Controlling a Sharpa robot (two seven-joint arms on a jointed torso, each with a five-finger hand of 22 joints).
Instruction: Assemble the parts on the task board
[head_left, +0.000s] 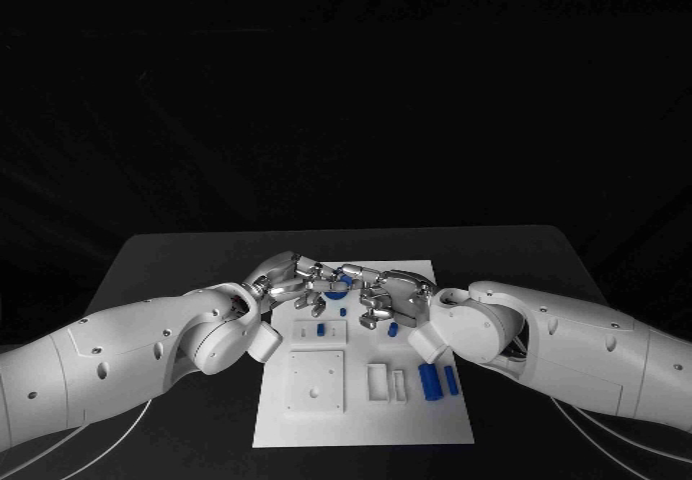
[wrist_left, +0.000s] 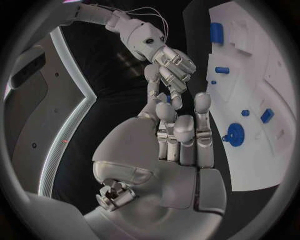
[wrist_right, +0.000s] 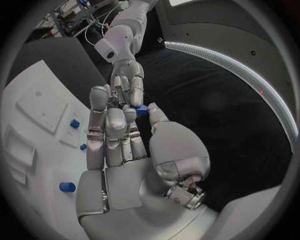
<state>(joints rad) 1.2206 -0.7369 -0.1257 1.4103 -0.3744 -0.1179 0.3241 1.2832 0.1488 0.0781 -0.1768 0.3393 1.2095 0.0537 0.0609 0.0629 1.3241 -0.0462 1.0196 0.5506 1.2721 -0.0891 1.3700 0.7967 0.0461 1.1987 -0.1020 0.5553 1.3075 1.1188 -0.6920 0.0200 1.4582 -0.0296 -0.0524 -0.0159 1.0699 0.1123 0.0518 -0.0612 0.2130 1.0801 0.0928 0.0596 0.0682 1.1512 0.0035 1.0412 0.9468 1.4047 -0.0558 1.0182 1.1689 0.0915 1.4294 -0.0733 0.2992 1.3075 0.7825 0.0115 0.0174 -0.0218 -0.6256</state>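
Blue part passes between two silver hands above the far end of the white task board (head_left: 361, 420).

Right hand (wrist_right: 122, 132) pinches a small blue part (wrist_right: 141, 110) at its fingertips, and the left hand (wrist_right: 127, 82) meets it there with its fingers curled close; I cannot tell if the left hand grips the part too. Both hands hang over the board's far end, near the blue gear (wrist_left: 234, 134). Two blue pegs (head_left: 438, 381) lie near the board's right edge. To do this well, I think one hand should let go only when the other has a firm hold, and the part should stay straight so it can go into its hole on the board.
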